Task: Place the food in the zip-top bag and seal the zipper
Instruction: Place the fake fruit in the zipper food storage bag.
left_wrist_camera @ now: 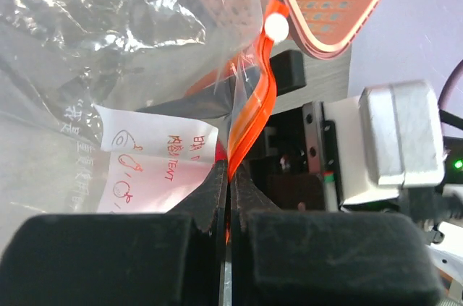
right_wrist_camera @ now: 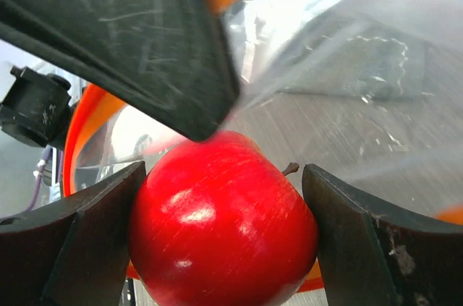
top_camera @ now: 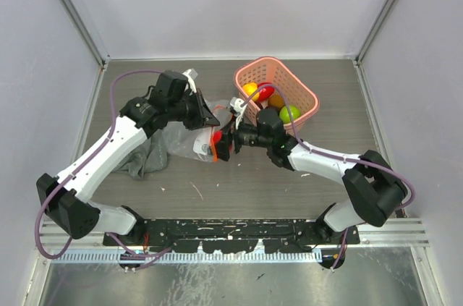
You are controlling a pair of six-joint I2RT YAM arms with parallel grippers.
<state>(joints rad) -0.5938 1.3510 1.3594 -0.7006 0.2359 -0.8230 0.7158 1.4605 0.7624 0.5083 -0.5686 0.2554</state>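
Top external view gives you the zip-top bag (top_camera: 182, 139) held up by its mouth above the middle of the surface (top_camera: 217, 197), its left side against a grey cloth (top_camera: 145, 160). Your left hand (top_camera: 206, 113) meets the bag at its mouth. In the left wrist view that hand is clenched on the zipper (left_wrist_camera: 253, 114): the red-orange strip runs up out of the pressed-together fingers (left_wrist_camera: 249, 194) and curves to the white slider tab (left_wrist_camera: 275, 26) at its far end. A white label (left_wrist_camera: 155, 158) with red print shows through the clear plastic.

Your right hand (top_camera: 223, 144) is grasping a red apple (right_wrist_camera: 221, 226), one finger against each side, right at the bag's open mouth, with the orange rim curving around behind it. A pink basket (top_camera: 298, 80) with several fruits sits toward the far right corner.
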